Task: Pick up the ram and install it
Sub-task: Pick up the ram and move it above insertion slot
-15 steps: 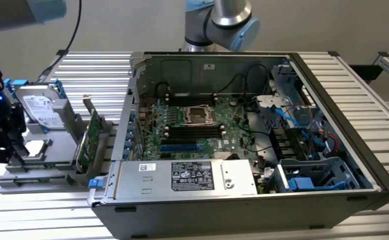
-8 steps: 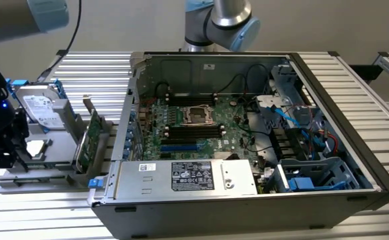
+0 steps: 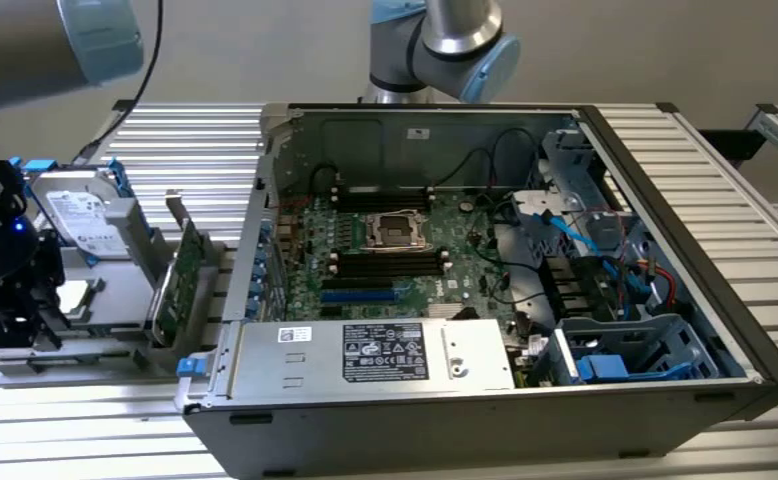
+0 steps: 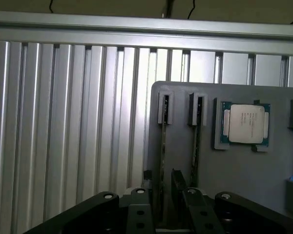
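Bench inventory, largest item first

1. Slatted aluminium table (image 3: 709,150): carries everything listed.
2. Computer case (image 3: 496,440): lies on its side with the panel off, in the middle of the exterior view.
3. Robot arm (image 3: 449,35): its base stands at the far side of the case.
4. Power supply (image 3: 362,352): silver box with a label, at the near edge of the case.
5. Motherboard (image 3: 362,230): green, with a bare processor socket; the black memory slots (image 3: 386,262) just near of the socket look unfilled.
6. Grey holder tray (image 4: 244,170): on the table at the exterior view's left, outside the case.
7. Hard drive (image 3: 76,215): propped in the tray.
8. Expansion card (image 3: 182,275): upright in the tray, beside the case wall.
9. Gripper (image 4: 165,197): hangs over the tray, jaws parted and holding nothing, one on each side of the ram.
10. Processor chip (image 4: 245,123): seated in its own tray recess.
11. Ram (image 4: 163,146): thin green stick, edge-on in a tray slot, not yet lifted; a second stick (image 4: 198,146) sits in the slot just beside it.

Handling note, ram, as a judgement: light, stiff, thin and fragile. Clamp the two flat faces around mid-length, gently, clear of the contact edge, and draw it straight along its slot
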{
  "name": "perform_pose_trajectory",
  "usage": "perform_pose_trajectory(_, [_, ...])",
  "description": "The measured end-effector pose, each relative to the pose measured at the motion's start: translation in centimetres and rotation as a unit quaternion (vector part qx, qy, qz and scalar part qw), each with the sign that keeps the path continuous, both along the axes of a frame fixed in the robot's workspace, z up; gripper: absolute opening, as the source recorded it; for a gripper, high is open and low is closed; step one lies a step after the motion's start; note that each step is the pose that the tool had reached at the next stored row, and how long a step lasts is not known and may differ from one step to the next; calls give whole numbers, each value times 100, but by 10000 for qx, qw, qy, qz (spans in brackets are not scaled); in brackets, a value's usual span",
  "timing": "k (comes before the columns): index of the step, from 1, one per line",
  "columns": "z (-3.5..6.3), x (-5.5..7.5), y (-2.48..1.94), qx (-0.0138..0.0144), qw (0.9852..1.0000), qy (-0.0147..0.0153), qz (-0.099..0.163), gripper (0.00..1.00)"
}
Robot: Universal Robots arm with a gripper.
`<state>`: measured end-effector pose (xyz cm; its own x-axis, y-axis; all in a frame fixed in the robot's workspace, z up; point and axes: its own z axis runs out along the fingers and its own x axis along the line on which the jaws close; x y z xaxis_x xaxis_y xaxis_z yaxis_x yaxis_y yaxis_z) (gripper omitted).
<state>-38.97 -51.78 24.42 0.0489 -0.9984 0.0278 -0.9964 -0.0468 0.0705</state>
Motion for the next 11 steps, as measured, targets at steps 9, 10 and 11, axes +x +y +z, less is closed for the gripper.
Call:
perform_pose_trajectory(9, [-164,36,-3,0,10000,0,15,30])
perform_pose_trajectory(10, [-182,40,-3,0,10000,0,17,30])
perform_pose_trajectory(11, [-200,42,-3,0,10000,0,18,30])
